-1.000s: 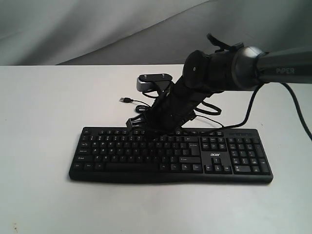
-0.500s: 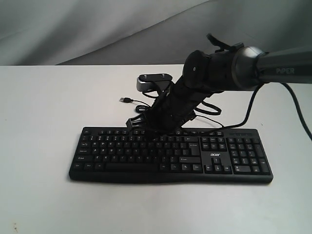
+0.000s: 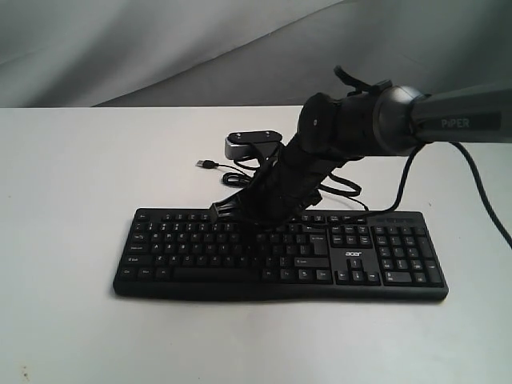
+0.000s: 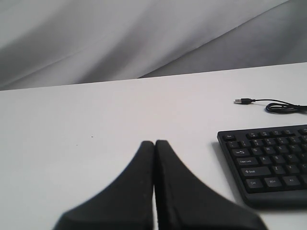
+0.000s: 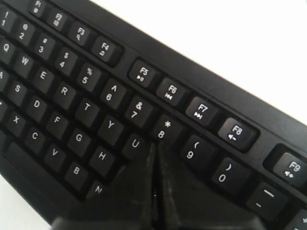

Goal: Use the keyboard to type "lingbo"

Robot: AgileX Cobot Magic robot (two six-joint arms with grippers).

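The black keyboard (image 3: pixel 200 248) lies across the white table, with its number pad and "acer" logo at the right end. My right gripper (image 3: pixel 258 226) reaches down from the right onto the upper letter row. In the right wrist view its fingers are shut together with nothing between them. The tips (image 5: pixel 156 146) rest just below the 8 key, between U and 9, and cover the key there. The keyboard (image 5: pixel 72 96) fills that view. My left gripper (image 4: pixel 154 143) is shut and empty over bare table, beside the keyboard's (image 4: pixel 268 163) Esc end. It is out of the exterior view.
The keyboard's thin black cable lies coiled behind it and ends in a loose USB plug (image 3: pixel 206 163) (image 4: pixel 238 101). The right arm's own cables hang over the function row. A grey cloth backdrop (image 3: pixel 160 48) rises behind the table's far edge.
The right arm has dipped, bringing the shut fingertips lower onto the key row. The keyboard has not moved.
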